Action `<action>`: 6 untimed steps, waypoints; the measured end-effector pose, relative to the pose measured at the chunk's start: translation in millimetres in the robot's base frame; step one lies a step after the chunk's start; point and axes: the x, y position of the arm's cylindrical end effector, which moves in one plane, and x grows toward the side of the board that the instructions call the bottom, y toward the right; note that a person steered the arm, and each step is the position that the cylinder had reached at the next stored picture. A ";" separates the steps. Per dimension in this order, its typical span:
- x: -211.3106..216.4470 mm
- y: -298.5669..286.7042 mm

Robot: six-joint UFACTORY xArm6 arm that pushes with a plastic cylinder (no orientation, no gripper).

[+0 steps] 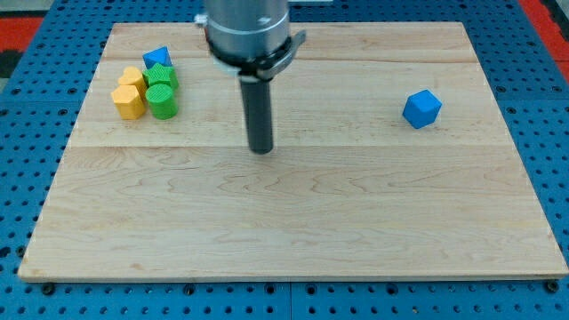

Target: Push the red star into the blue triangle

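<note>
The blue triangle lies near the view's top left, at the top of a cluster of blocks. No red star shows anywhere in the view; whether the arm hides it cannot be told. My tip rests on the board left of centre, well to the right of and below the cluster, touching no block. The arm's grey body covers part of the board's top edge.
Below the blue triangle sit two yellow blocks and two green blocks, packed together. A blue cube stands alone at the view's right. The wooden board lies on a blue perforated table.
</note>
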 end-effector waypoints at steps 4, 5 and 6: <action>-238.7 -0.2; -237.0 -59.7; -237.4 -123.0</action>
